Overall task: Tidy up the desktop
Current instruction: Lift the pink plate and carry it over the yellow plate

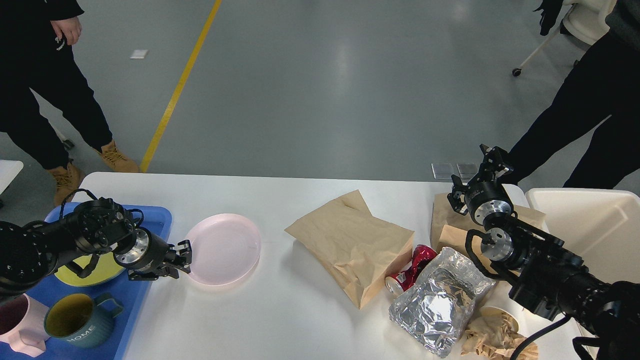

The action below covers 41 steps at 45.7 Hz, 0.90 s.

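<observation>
The white desktop (280,320) fills the lower half of the head view. A pink plate (224,248) lies on it left of centre. My left gripper (183,259) sits at the plate's left rim, fingers nearly closed on it. My right gripper (492,161) is raised above the table's far right edge, over a brown paper bag (452,220); its fingers are spread wide open. A larger brown paper bag (356,245), a crushed red can (412,270), a crumpled foil bag (437,300) and a paper cup with crumpled paper (495,327) lie at centre right.
A blue tray (142,295) at the left holds a yellow dish (90,272), a dark teal mug (77,320) and a pink cup (17,325). A cream-white bin (590,230) stands at the right edge. People stand beyond the table at far left (45,90) and far right (575,110).
</observation>
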{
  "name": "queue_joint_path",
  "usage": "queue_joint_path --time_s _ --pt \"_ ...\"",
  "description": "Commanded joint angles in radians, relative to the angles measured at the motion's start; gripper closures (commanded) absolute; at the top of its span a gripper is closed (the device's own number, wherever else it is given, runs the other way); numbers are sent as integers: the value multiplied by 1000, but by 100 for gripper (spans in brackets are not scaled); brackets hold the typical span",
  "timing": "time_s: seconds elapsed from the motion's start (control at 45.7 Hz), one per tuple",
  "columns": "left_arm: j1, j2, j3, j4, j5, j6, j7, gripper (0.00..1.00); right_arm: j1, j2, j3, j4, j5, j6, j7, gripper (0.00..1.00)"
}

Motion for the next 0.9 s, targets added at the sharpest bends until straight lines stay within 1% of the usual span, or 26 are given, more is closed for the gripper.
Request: queue_joint_path --time_s 0.0,0.109,0.372,0.612,0.678,0.874 --pt "3 0 0 -1 0 -10 15 90 0 0 0 0 -1 0 0 0" --pt "3 4 0 -1 0 -38 15 100 0 0 0 0 1 0 0 0" --pt "3 10 0 -1 0 -44 15 100 0 0 0 0 -1 0 0 0" --pt "-30 14 -18 0 0 -51 15 100 0 0 0 0 -1 0 0 0" --pt "-60 20 -18 0 0 -71 15 100 0 0 0 0 1 0 0 0" --pt "-146 109 -50 0 0 -188 15 100 0 0 0 0 1 0 0 0"
